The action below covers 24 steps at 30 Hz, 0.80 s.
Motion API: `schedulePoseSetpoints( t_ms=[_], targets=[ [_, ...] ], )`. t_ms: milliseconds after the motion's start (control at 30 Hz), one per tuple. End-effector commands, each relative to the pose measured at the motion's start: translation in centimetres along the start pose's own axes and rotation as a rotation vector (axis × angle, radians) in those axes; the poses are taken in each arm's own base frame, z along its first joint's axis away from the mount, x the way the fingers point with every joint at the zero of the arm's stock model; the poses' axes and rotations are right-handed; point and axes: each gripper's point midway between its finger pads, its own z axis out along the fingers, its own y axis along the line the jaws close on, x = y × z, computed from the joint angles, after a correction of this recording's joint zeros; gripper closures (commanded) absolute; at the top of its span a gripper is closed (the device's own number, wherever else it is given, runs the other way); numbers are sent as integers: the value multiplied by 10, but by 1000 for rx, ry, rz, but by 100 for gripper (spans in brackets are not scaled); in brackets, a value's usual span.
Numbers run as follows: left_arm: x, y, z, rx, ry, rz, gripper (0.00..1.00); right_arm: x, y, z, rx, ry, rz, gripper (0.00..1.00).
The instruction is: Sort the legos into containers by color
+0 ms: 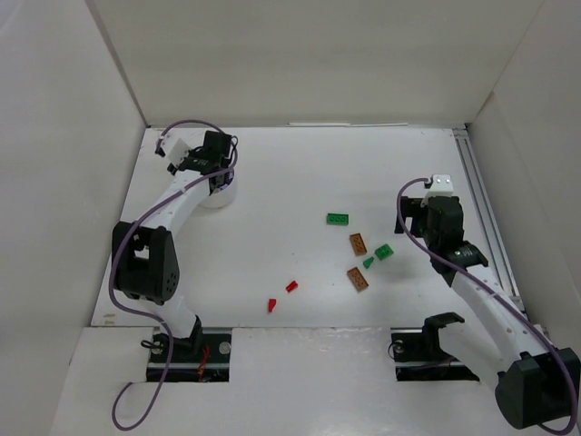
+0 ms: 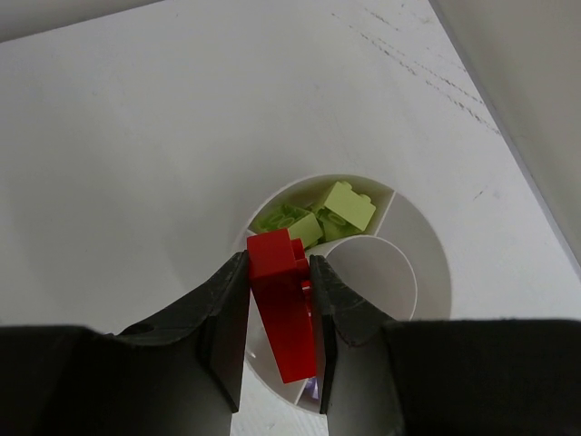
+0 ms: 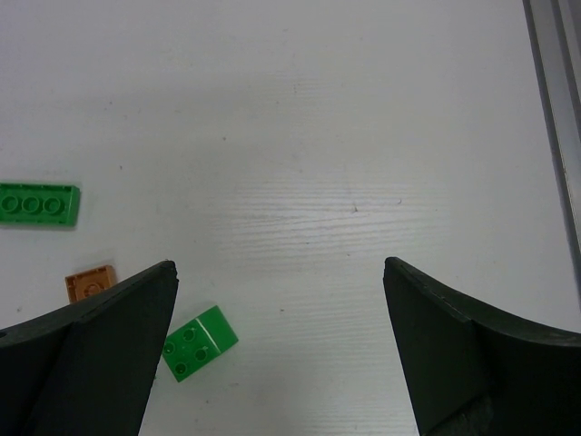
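My left gripper (image 2: 279,259) is shut on a red brick (image 2: 283,309) and holds it just over the near side of the round white cup (image 2: 427,272). Yellow-green bricks (image 2: 348,204) lie in the cup's far compartment. In the top view the left gripper (image 1: 216,168) is over the cup (image 1: 218,198) at the far left. My right gripper (image 3: 280,265) is open and empty above bare table, with a green brick (image 3: 200,341) by its left finger. In the top view the right gripper (image 1: 410,222) is just right of the loose bricks.
Loose on the table: a flat green brick (image 1: 338,218), two brown bricks (image 1: 358,242) (image 1: 358,279), green bricks (image 1: 384,252) (image 1: 369,262), and two red pieces (image 1: 291,285) (image 1: 271,304). A metal rail (image 1: 481,209) runs along the right side. White walls enclose the table.
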Motion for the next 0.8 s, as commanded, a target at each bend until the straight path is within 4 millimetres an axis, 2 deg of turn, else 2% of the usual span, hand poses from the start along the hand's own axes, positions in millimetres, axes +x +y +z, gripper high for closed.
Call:
schedulePoseSetpoints(
  t_ms=[0,100,200,233,267,333,433,500,533,600,667,700,733,767],
  targets=[
    [-3,-9,2,15,2,-29,86,-34,-3,-2,18,-92,19,0],
    [2,-9,4,13,13,-11,86,-34,-5,-2,27,-93,19,0],
    [6,-7,4,12,25,-3,79,-34,-5,-2,27,-93,19,0],
    [12,-8,4,26,49,12,67,-34,-5,-2,27,-93,19,0],
    [16,-9,5,36,55,15,62,-34,-5,-2,27,-93,19,0],
    [13,-9,1,54,61,8,57,-34,-5,-2,27,-93,19,0],
    [4,-15,-6,100,60,6,42,-36,-5,-4,27,-102,21,0],
    [5,-13,-11,115,60,25,39,-38,-5,-5,26,-111,24,0],
    [-2,-14,-16,127,53,18,38,-40,-6,-7,25,-119,26,0],
    [-1,-18,-24,167,71,23,29,-38,-3,-8,8,-118,25,0],
    [0,-25,-38,243,99,78,4,-40,4,-10,-31,-126,-4,0],
    [6,-28,-44,291,141,100,0,-39,8,-11,-58,-125,-15,0],
    [16,-34,-53,360,168,135,0,-37,16,-9,-86,-114,-23,0],
    [17,-38,-62,425,191,160,0,-31,23,-6,-114,-93,-62,0]
  ],
)
